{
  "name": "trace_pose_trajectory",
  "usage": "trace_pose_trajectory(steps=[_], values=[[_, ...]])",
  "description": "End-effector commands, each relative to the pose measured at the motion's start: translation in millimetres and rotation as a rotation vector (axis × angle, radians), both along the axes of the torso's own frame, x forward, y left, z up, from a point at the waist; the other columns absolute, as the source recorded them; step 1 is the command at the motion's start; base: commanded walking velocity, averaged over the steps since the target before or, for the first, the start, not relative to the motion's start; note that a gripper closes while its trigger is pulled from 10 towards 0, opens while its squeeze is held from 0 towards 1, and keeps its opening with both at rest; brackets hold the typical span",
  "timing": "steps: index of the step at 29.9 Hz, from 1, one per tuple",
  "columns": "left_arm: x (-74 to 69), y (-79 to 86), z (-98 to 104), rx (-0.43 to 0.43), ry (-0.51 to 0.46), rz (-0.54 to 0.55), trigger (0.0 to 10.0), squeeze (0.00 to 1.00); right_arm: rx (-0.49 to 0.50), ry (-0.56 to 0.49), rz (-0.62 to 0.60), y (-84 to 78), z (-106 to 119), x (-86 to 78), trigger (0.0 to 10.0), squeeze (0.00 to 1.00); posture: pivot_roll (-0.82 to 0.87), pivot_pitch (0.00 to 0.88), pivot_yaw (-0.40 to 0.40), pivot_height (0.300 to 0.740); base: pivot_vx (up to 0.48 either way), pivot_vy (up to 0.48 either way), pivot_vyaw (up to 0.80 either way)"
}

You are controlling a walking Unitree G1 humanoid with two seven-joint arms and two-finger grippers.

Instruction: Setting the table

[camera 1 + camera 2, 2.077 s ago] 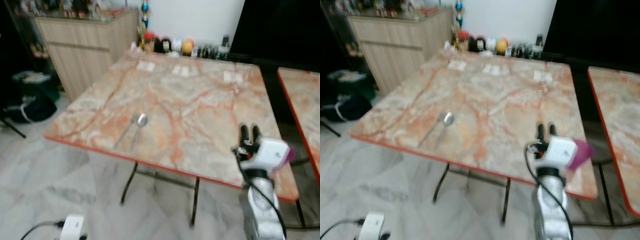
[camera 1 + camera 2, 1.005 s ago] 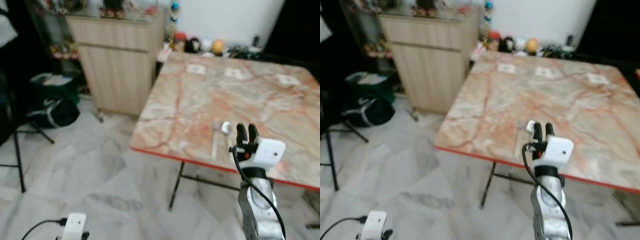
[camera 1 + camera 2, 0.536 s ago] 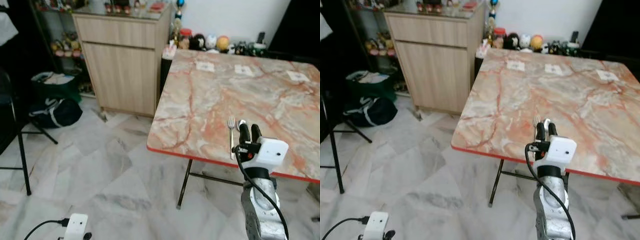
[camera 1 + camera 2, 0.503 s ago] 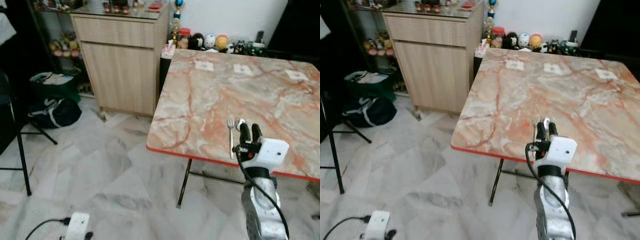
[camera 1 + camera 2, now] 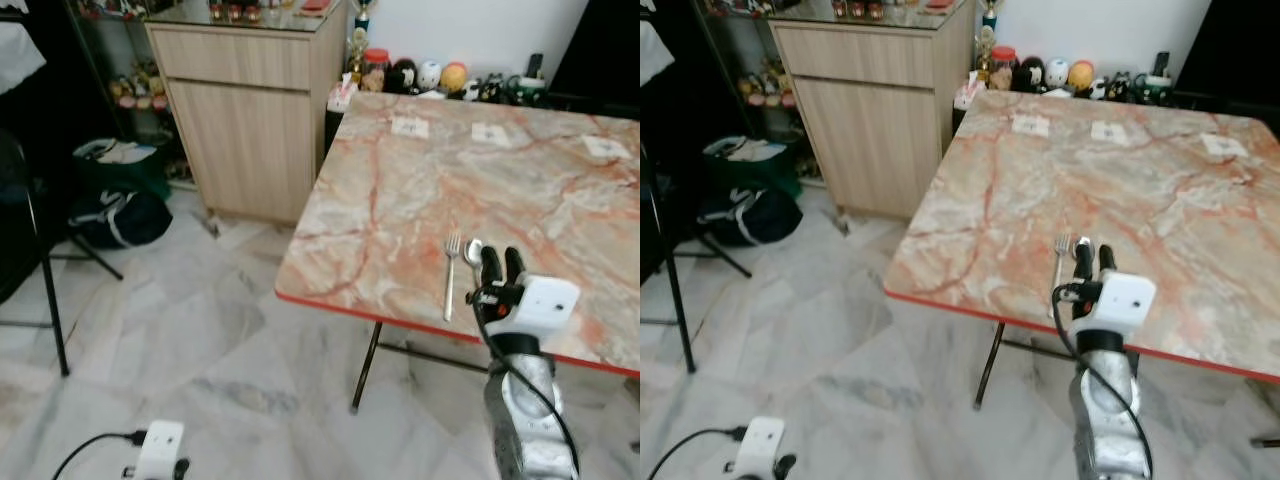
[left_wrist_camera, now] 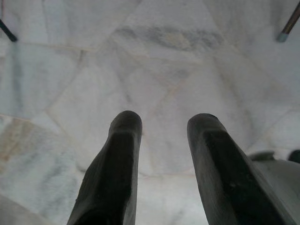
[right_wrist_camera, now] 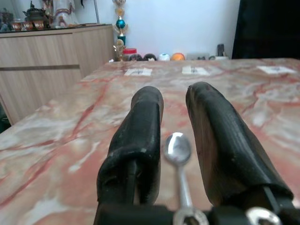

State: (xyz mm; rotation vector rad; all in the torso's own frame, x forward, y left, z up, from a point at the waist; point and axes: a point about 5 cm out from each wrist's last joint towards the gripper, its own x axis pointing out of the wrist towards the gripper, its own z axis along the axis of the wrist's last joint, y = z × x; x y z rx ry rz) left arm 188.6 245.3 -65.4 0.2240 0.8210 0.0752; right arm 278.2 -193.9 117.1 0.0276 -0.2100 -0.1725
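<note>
The view has swung left and then steadied over the last second, so the tabletop (image 5: 520,180) now sits to the right with its near corner in front: the robot has turned, not the cutlery. The fork (image 5: 450,272) and spoon (image 7: 179,154) lie side by side near the tabletop's front edge. The right gripper (image 5: 499,262) hovers over the spoon, fingers parted and empty; a pickup looks next. The left gripper (image 6: 164,154) hangs released above the floor.
</note>
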Motion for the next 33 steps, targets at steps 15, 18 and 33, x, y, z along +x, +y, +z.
trace_pose_trajectory(steps=[15, 18, 33], values=[[-2.0, 5.3, 0, -0.009, 0.011, 0.020, 10.0, 0.00, 0.013, 0.050, 0.020, 4.7, -9, 0.9, 10.0, 0.88, 0.13, 0.000, -0.020, 0.740, 0.000, 0.000, 0.00], [-2.2, 4.2, 0, -0.012, 0.014, 0.021, 10.0, 0.00, 0.018, 0.059, 0.009, 3.1, -11, 0.3, 10.0, 0.00, 0.13, 0.000, -0.021, 0.740, 0.000, 0.000, 0.00], [-5.1, 1.1, -3, -0.017, 0.021, 0.019, 10.0, 0.00, 0.023, 0.081, 0.001, 2.8, -14, -0.1, 10.0, 0.00, 0.13, 0.005, -0.021, 0.740, 0.195, 0.000, 0.00]])
